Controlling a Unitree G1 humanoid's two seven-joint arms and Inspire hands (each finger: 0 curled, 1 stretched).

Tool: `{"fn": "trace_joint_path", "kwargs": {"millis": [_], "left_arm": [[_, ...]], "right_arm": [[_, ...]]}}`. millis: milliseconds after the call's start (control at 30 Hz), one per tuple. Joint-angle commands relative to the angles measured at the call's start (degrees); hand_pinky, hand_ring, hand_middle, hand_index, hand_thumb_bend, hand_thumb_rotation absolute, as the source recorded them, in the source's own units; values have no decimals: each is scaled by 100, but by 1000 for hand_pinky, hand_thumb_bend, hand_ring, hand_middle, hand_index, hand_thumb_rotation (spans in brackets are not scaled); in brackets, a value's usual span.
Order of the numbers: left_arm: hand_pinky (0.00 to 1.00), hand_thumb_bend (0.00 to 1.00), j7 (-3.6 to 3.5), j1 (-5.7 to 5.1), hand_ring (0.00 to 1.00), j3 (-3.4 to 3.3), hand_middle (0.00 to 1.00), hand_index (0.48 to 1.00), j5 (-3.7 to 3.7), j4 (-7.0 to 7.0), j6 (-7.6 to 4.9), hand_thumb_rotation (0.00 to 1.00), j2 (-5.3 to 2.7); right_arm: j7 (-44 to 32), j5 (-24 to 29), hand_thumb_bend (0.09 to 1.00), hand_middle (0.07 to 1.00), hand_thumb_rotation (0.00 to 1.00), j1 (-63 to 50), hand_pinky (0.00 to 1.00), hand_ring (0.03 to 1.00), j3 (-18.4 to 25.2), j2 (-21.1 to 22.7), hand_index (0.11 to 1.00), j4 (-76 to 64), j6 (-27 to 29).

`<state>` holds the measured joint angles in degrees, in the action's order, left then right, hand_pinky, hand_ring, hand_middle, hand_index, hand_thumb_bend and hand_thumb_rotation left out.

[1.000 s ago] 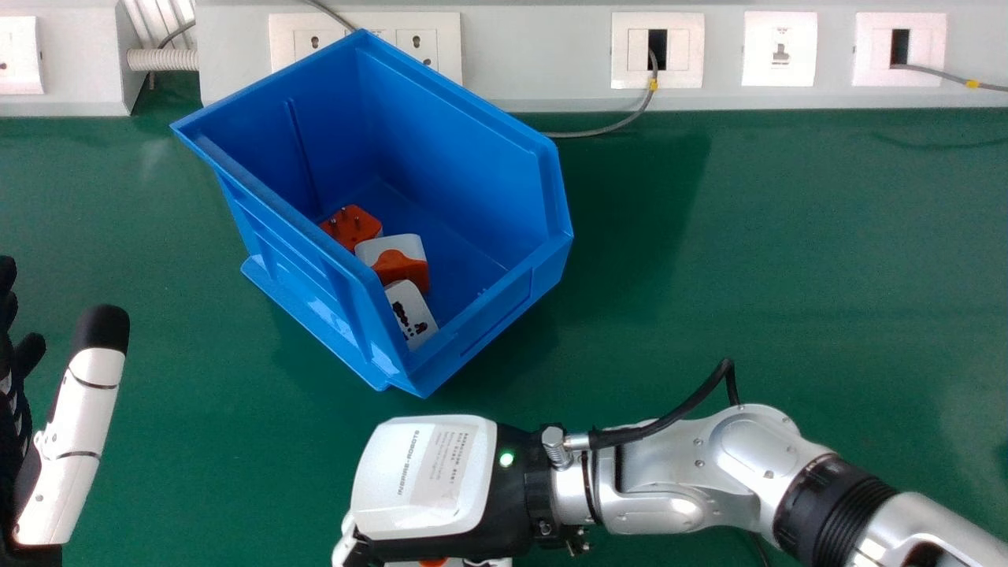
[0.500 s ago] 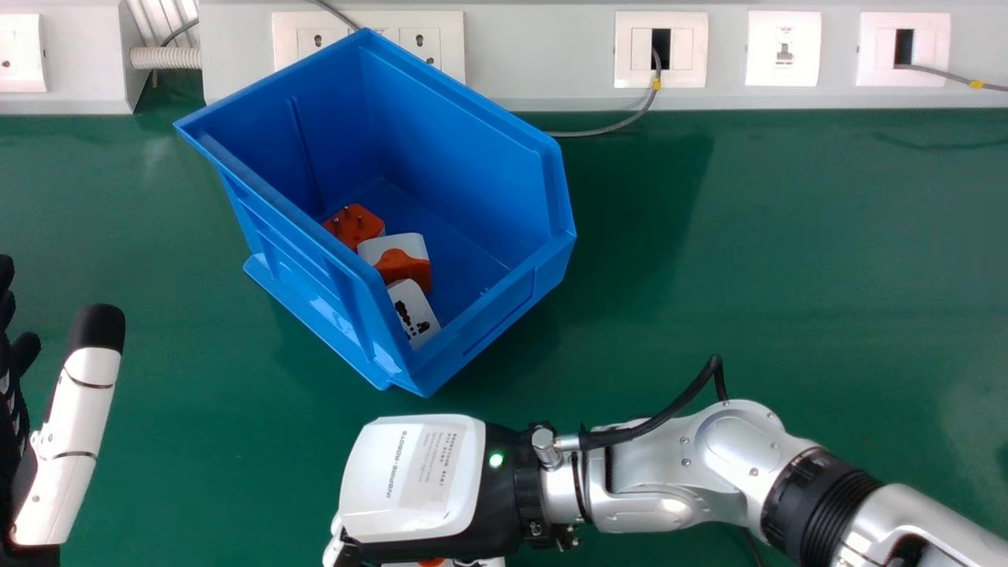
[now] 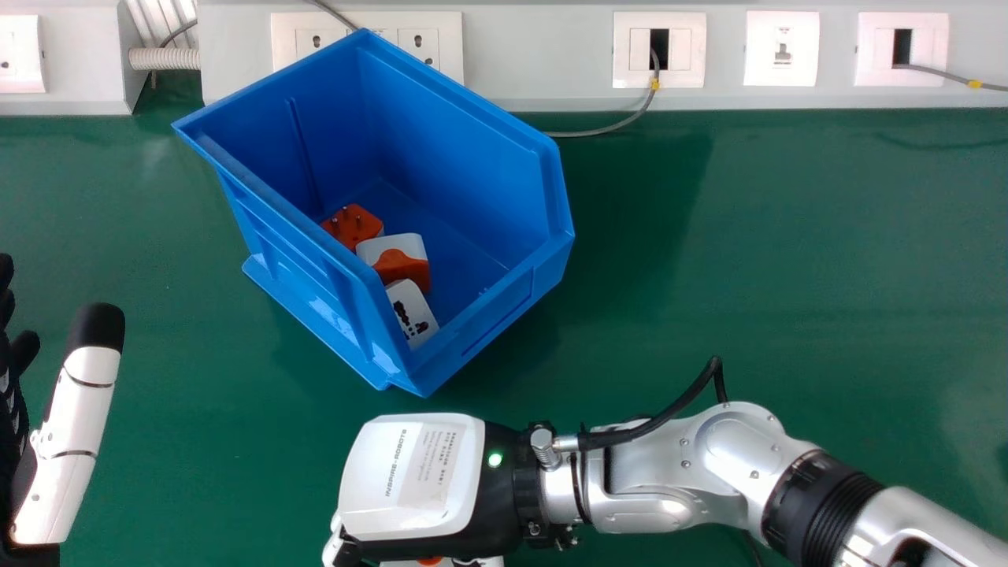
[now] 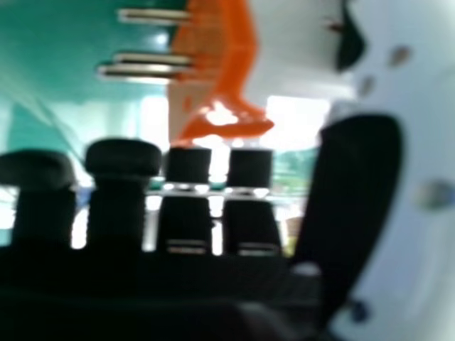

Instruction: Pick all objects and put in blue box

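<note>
The green surface (image 3: 787, 236) ran back to pale trunking (image 3: 535, 63) with sockets (image 3: 429, 59). On it stood the blue box (image 3: 465, 157), three adapters (image 3: 402, 264) inside. The right hand (image 3: 413, 480), thumb apart from fingers, was near another adapter (image 4: 239, 57). The left hand (image 3: 75, 441) was open at left.

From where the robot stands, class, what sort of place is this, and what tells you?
Probably a laboratory or workshop bench: a green worktop backed by grey trunking with wall sockets, and a blue box holding plug adapters.
</note>
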<state>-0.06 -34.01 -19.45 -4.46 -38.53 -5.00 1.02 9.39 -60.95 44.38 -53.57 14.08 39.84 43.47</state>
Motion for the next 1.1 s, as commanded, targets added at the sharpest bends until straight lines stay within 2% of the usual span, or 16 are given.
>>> {"fn": "trace_joint_path", "kwargs": {"millis": [0, 133, 267, 300, 333, 367, 400, 433, 633, 833, 1067], "left_arm": [[959, 672, 5, 19, 1000, -27, 999, 1000, -32, -73, -89, 867, 55], [957, 664, 13, 14, 1000, 6, 999, 1000, -68, -114, -55, 868, 36], [957, 664, 11, 22, 1000, 5, 999, 1000, -65, -113, -39, 868, 42], [954, 659, 10, 23, 1000, 6, 999, 1000, -64, -106, -41, 868, 43], [954, 659, 9, 23, 1000, 7, 999, 1000, -62, -101, -43, 868, 44], [952, 655, 7, 25, 1000, 5, 999, 1000, -57, -95, -44, 868, 46], [952, 655, 6, 29, 1000, 1, 999, 1000, -55, -100, -33, 868, 50], [950, 652, 5, 28, 1000, 1, 998, 1000, -58, -111, -23, 869, 50], [946, 653, 4, 22, 1000, -7, 998, 1000, -61, -137, -3, 869, 53], [944, 648, 3, 35, 1000, 16, 998, 1000, -71, -120, 20, 869, 52], [942, 665, -18, 21, 1000, 14, 995, 1000, -43, -165, 46, 870, 64]], "right_arm": [[-315, 180, 515, 173, 114, -97, 103, 119, 96, 32, 468, -152, 8], [-712, 531, 515, 179, 115, -264, 109, 122, 349, 131, 470, -545, -38], [-1035, 776, 515, 179, 115, -486, 109, 122, 608, 252, 470, -1034, -103], [-1092, 818, 515, 221, 92, -540, 130, 142, 676, 275, 477, -1156, -112], [-1139, 848, 515, 221, 92, -582, 130, 142, 726, 292, 477, -1248, -123], [-1176, 881, 512, 277, 73, -622, 178, 192, 774, 308, 481, -1342, -133], [-1222, 919, 512, 277, 73, -666, 178, 192, 831, 333, 481, -1463, -149], [-1271, 950, 509, 322, 58, -706, 216, 232, 888, 358, 485, -1579, -161], [-1513, 1127, 502, 403, 30, -825, 285, 306, 1161, 490, 512, -2060, -138], [-1813, 1367, 503, 421, 19, -983, 329, 353, 1519, 655, 492, -2685, -208], [-2009, 1706, 503, 442, 9, -1285, 362, 388, 1938, 841, 480, -3342, -239]]}}
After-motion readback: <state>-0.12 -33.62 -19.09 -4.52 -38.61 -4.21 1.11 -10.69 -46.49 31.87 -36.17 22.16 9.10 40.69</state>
